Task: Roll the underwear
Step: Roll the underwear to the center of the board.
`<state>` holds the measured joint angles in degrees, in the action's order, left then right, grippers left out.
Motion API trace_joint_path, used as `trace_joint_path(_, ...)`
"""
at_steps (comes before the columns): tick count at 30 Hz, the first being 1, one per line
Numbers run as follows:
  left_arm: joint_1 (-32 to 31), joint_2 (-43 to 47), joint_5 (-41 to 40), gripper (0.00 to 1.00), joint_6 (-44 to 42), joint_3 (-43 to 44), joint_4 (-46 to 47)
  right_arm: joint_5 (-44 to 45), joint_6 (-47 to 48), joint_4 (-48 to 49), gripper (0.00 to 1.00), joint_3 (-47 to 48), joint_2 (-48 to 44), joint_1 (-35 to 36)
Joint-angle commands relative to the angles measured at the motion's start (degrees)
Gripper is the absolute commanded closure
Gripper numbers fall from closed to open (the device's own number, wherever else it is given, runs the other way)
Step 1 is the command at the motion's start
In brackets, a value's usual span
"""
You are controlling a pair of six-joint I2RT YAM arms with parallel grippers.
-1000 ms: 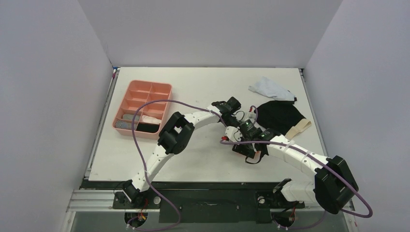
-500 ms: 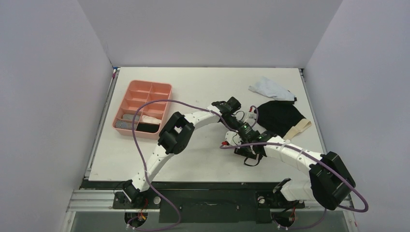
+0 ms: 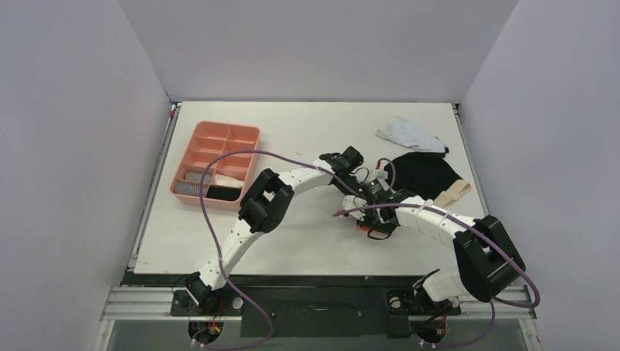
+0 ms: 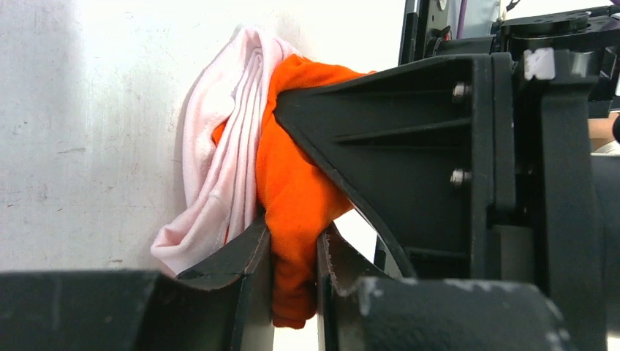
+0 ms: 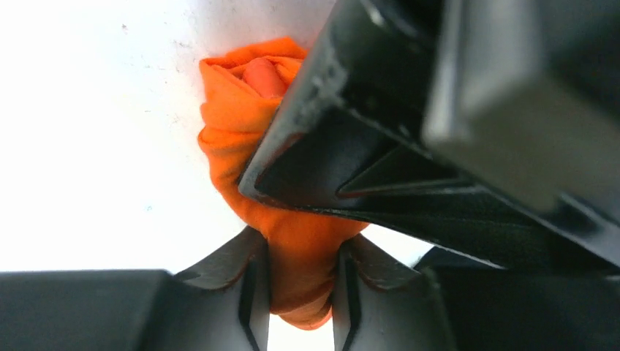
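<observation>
The orange underwear [image 4: 292, 183] is bunched on the white table, its pale striped side [image 4: 219, 161] folded against it. My left gripper [image 4: 292, 245] is shut on one end of the bundle. From the other side my right gripper [image 5: 301, 252] is shut on the same orange underwear [image 5: 241, 124], which looks rolled. From above, both grippers meet mid-table [image 3: 365, 208] and only an orange sliver [image 3: 360, 226] shows. The black underwear [image 3: 424, 174] with its beige waistband [image 3: 453, 193] lies flat just right of them, untouched.
A pink compartment tray [image 3: 217, 131] sits at the left with some cloth pieces in its near cells. A pale blue-white cloth [image 3: 409, 134] lies at the back right. Purple cables loop over both arms. Grey walls enclose the table on three sides.
My right gripper has lowered toward the table beside the left gripper, and its jaws have closed onto the orange underwear. The left gripper has kept its grip and place.
</observation>
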<state>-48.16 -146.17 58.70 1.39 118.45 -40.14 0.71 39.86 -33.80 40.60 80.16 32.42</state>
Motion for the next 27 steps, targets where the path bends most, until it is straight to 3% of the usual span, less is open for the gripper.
trace_joint_path(1,0.56,-3.7,-9.26,0.93,-1.84,-5.63,-5.13,-4.92,0.6,-2.15,0.9,0.77,3.94,-3.83)
trace_joint_path(4,1.68,-2.55,-9.03,0.8,-0.87,-7.33,-2.4,-7.51,1.34,-3.77,1.0,1.66,4.65,-5.42)
trace_joint_path(15,5.45,2.11,-10.79,0.39,1.47,-12.42,2.98,-12.83,2.27,-6.06,1.0,2.62,6.8,-9.68)
trace_joint_path(21,7.49,6.02,-10.91,0.25,4.23,-17.77,8.78,-13.96,2.39,-6.87,1.0,3.0,7.42,-11.44)
trace_joint_path(27,9.57,9.95,-11.59,0.18,5.28,-21.66,12.53,-14.47,1.93,-7.62,1.0,3.98,7.95,-11.52)
